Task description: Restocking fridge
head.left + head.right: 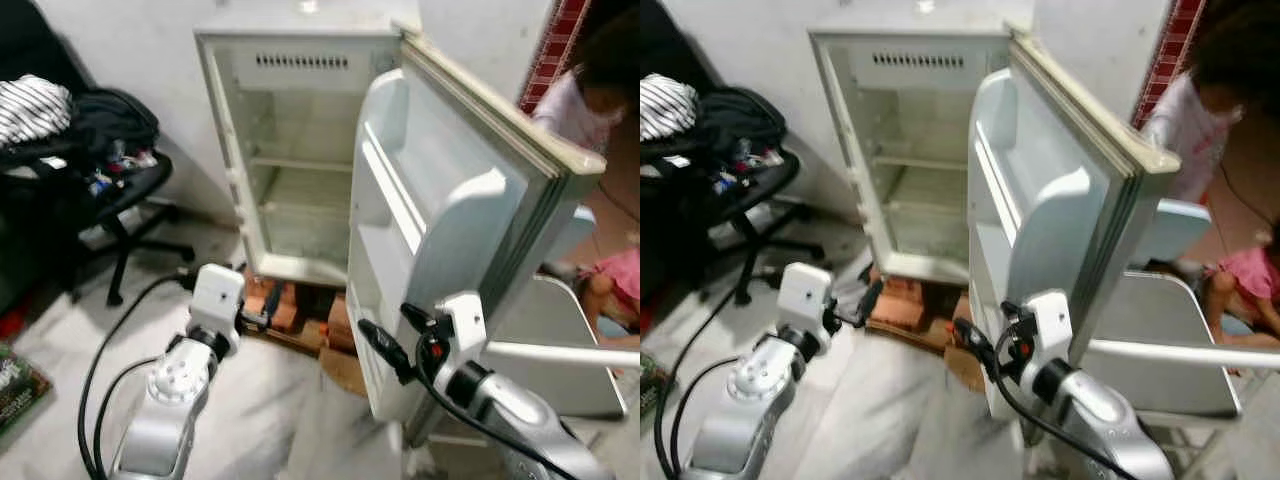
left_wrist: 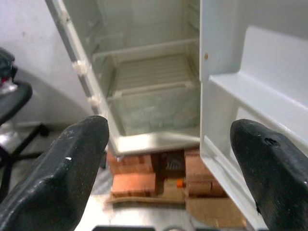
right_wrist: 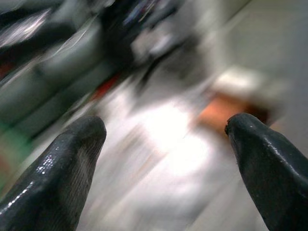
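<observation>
Fridge (image 1: 300, 160) stands open ahead on bricks (image 2: 134, 180), shelves bare; my left gripper (image 2: 168, 159), fingers spread and empty, points squarely into it; my right gripper (image 1: 385, 340), likewise spread, hangs beside the door (image 1: 440, 230).

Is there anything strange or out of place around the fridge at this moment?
Yes. The fridge stands raised on loose bricks over cardboard, an improvised base. Its door hangs wide open, and the shelves hold nothing. Both the left pincer and the right pincer are open and carry nothing.

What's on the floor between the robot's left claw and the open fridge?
Orange bricks under the fridge, on cardboard; bare floor before them, seen past the open left gripper.
</observation>
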{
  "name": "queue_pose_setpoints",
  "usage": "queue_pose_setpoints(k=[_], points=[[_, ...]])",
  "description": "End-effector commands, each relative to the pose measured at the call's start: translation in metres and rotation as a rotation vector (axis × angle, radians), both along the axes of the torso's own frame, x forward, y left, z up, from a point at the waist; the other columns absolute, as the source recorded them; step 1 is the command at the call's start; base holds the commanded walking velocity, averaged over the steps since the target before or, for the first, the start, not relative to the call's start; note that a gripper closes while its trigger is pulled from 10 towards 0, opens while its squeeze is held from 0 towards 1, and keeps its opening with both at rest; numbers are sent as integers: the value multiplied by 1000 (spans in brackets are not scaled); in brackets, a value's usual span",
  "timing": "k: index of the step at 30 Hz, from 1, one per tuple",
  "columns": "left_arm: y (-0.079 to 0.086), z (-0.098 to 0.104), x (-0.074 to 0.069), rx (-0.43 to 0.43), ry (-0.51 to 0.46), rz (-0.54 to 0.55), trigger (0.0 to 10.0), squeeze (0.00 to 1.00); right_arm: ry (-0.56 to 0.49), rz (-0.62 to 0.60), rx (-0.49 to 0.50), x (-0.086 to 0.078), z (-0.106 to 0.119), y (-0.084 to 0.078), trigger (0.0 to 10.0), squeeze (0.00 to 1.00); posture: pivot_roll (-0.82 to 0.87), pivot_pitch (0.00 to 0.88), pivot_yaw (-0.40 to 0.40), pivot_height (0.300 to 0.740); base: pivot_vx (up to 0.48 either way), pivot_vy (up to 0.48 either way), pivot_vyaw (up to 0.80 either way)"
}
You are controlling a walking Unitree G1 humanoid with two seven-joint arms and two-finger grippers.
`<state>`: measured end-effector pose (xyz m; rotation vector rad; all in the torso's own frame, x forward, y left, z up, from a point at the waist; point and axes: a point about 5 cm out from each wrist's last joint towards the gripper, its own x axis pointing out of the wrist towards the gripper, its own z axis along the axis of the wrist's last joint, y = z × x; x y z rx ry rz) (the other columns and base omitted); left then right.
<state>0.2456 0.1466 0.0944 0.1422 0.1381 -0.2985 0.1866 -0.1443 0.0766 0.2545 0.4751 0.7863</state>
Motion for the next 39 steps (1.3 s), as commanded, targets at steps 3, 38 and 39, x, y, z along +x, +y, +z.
queue_pose_setpoints(k=[3, 38, 39], points=[[-1, 4, 1, 3, -22, 1, 10000, 0, 31, 111, -22, -7, 2, -4, 10000, 0, 16, 0, 39, 740, 0, 0, 0], [38, -30, -26, -46, 241, 263, 10000, 0, -313, 268, 234, 17, 144, -48, 10000, 0, 13, 0, 56, 740, 0, 0, 0], [37, -29, -26, -42, 244, 258, 10000, 0, -318, 316, 273, 12, 149, -42, 10000, 0, 15, 0, 54, 740, 0, 0, 0]])
